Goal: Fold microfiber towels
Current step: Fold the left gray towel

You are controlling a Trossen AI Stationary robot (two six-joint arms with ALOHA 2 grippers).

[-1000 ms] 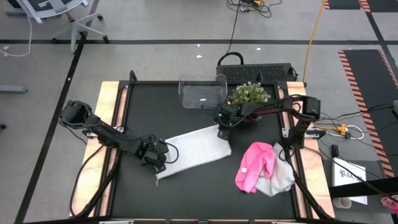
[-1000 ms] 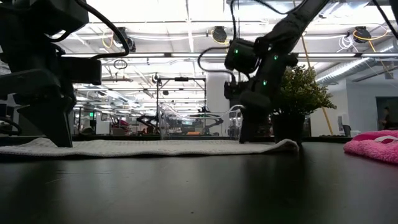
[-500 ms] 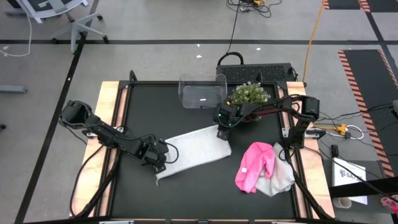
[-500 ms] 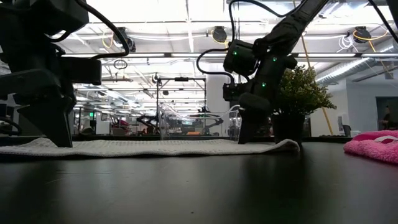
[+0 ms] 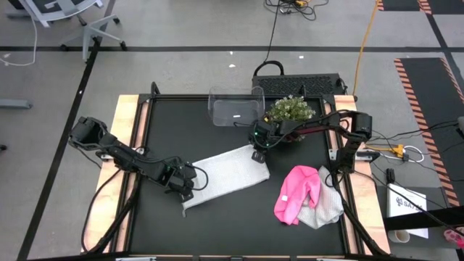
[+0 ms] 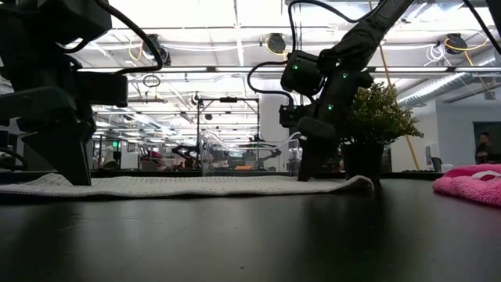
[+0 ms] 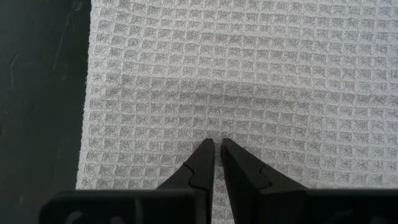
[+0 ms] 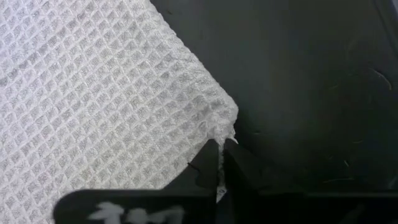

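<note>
Waffle-weave microfiber, pale grey, folded once and lying flat across the middle of the black tabletop: that's the grey towel I'm working on. My right gripper has its jaws clenched on the far corner, the one nearest the potted plant; in the right wrist view a bit of the frayed corner is pinched between the tips. My left gripper is down at the opposite end of the same towel, jaws squeezed nearly together with the cloth puckering at the tips, so I'd say it has a pinch of fabric there too.

Holding both ends makes sense to me: with a corner and the opposite end gripped I can lift one side and carry it over without the rest sliding around. I reckon the first fold is already done, since the towel lies in a long narrow strip.

The pink towel is bunched on top of another pale grey towel off to my right, both waiting. The clear plastic bin sits at the back.
</note>
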